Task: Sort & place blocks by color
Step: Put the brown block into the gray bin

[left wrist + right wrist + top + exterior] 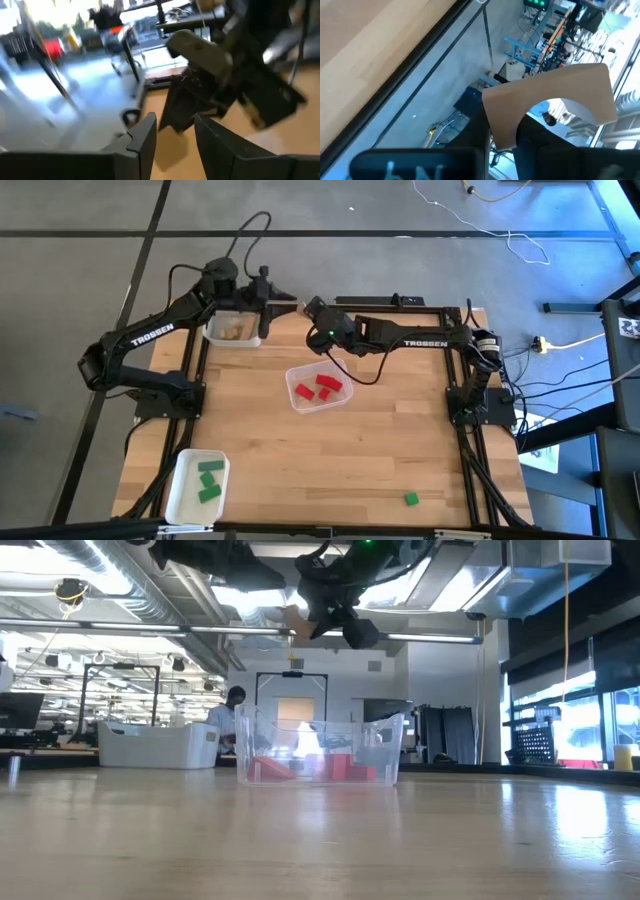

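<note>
**A:** Where is the right gripper [313,309]?

**B:** I see it raised above the far edge of the table [400,440], past the clear tray [296,402]. Its fingers are clamped on a tan wooden block [555,92] with an arch cut into one edge. In the wrist view the block stands up between the two dark fingers.

**A:** And the left one?

**B:** The left gripper [172,135] points toward the right gripper, just beside it. It is held above the small white tray [215,335] at the far left corner. Its fingers stand apart with nothing between them.

**A:** How do the blocks lie?

**B:** Some tan blocks [234,331] sit in that far-left tray. I count three red blocks [320,387] in the clear tray at mid-table. The white tray [180,495] at the near left corner holds the green blocks [209,480]. One loose green block [411,499] lies on bare wood near the front right, well apart from every tray.

**A:** Anything behind the table?

**B:** In the low view a person [235,700] shows far back in the room.
</note>
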Available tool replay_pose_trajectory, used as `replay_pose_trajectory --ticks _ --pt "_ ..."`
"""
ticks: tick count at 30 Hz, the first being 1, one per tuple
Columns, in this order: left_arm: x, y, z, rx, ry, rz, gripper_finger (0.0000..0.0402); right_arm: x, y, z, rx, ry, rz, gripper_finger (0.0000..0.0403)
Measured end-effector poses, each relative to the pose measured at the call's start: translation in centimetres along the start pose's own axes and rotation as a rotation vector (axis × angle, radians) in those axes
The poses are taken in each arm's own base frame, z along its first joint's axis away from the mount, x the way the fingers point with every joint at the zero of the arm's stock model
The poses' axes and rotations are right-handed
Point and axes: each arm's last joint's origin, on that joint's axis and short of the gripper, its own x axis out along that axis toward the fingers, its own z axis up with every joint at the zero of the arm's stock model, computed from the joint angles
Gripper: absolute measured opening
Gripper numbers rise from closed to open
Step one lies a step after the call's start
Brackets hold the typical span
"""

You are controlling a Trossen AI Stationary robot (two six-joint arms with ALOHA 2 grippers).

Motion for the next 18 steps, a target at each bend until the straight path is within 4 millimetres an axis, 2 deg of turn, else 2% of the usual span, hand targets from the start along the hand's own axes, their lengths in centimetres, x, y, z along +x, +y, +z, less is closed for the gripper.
replay_pose_trajectory --ticks 4,9,18 --pt "-0.2 0.1 0.1 0.344 0.018 0.051 0.0125 0.0 0.0 0.0 -0.074 0.001 0.0 0.0048" --pt "-0.2 0.0 -0.4 0.631 0.08 0.041 0.0125 0.0 0.0 0.0 -0.193 0.001 0.0 0.0048" --pt "0.4 -0.1 -1.9 0.767 0.18 -0.044 0.0125 0.0 0.0 0.0 -0.329 -0.008 0.001 0.0048"
